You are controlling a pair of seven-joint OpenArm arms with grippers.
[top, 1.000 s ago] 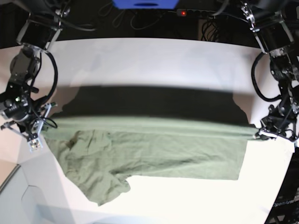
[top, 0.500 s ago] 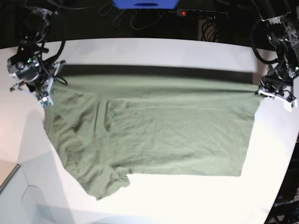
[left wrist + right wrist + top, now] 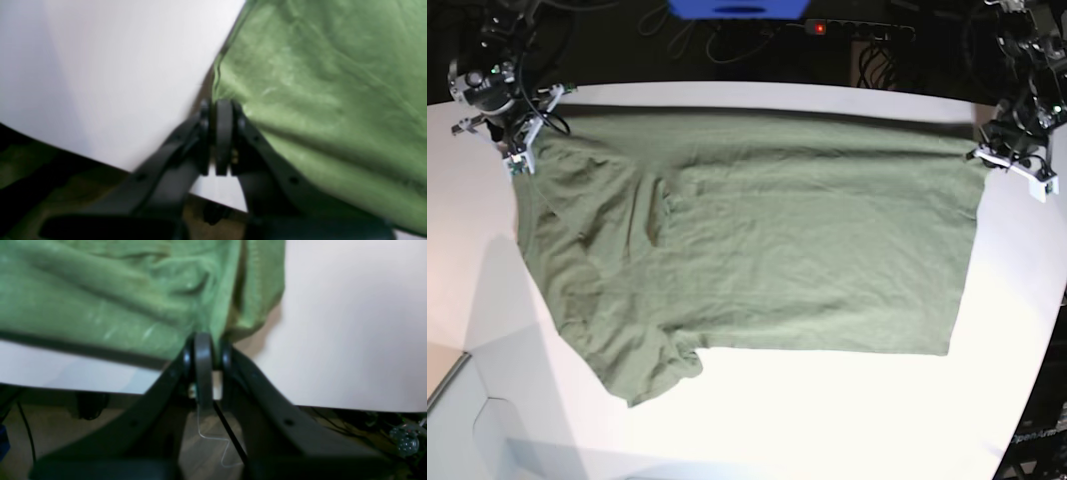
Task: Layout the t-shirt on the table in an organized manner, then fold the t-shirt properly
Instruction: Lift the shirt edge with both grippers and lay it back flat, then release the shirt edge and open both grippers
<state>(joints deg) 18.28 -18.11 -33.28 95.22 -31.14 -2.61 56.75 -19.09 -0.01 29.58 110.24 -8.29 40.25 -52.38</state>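
Here, nearest the base camera, bare white worktop (image 3: 827, 420) fills the foreground. Just beyond it lies the lower edge of an olive-green t-shirt (image 3: 767, 250), with a bunched, rumpled sleeve at the near left corner. The shirt spreads flat and wide across the middle of the worktop, lightly wrinkled, with a fold line running down its left part. Its far edge runs nearly straight along the back of the worktop, close to the curved rim. At the far left corner, the right tool (image 3: 522, 155) is clamped narrow on the fabric; the right wrist view shows cloth pinched between its black jaws. At the far right corner, the left tool (image 3: 987, 155) likewise grips the shirt's corner, jaws pressed together. Dark cables lie beyond the worktop.
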